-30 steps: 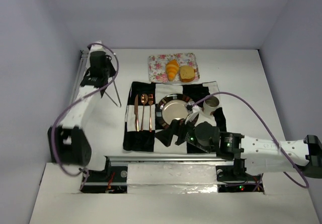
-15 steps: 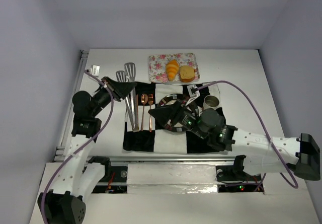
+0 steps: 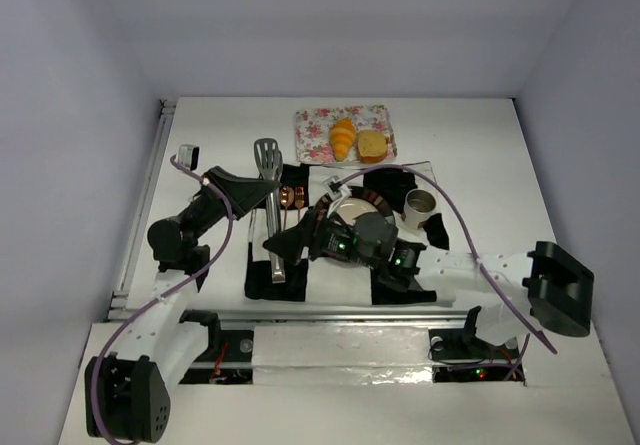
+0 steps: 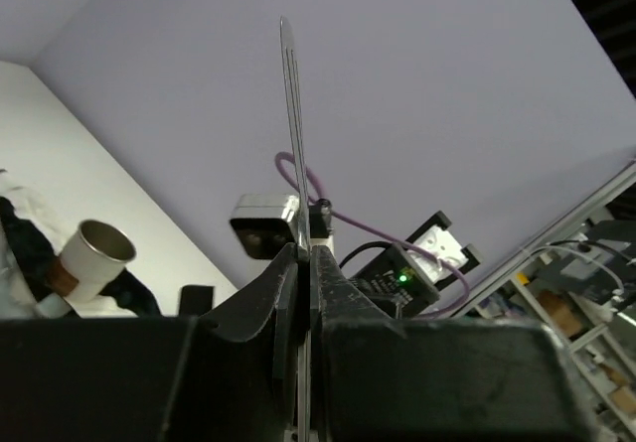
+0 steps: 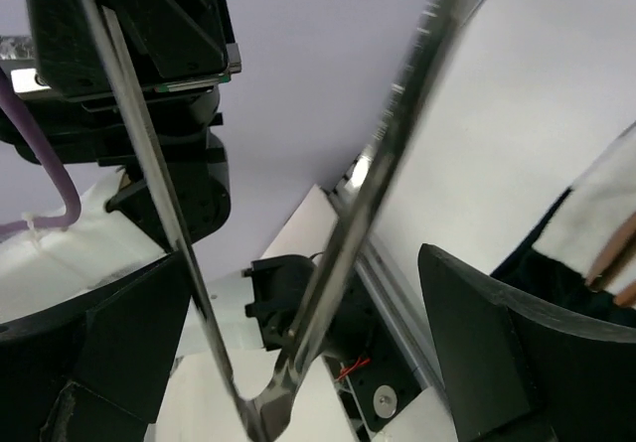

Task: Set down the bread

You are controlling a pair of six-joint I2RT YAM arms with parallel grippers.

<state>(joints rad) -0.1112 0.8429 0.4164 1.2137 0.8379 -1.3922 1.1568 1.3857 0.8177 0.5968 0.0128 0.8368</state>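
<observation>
Bread: croissant [image 3: 343,138] and squarish bun [image 3: 373,145] sit side by side on floral tray [image 3: 312,127] at far side of bench, well apart from both tools. Judged light, soft, flaky; pinch each gently across its middle. Left tool [image 3: 262,189] clenched on metal tongs [image 3: 267,156]. Right tool [image 3: 284,244] spread wide around their handle end. Plate [image 3: 347,208] half hidden by right arm, visible part bare.

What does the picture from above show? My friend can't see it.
The left gripper holds metal tongs above a black-and-white mat, and the open right gripper is at their lower end. At the back, a croissant and a bun sit on a flowery tray, untouched.
</observation>
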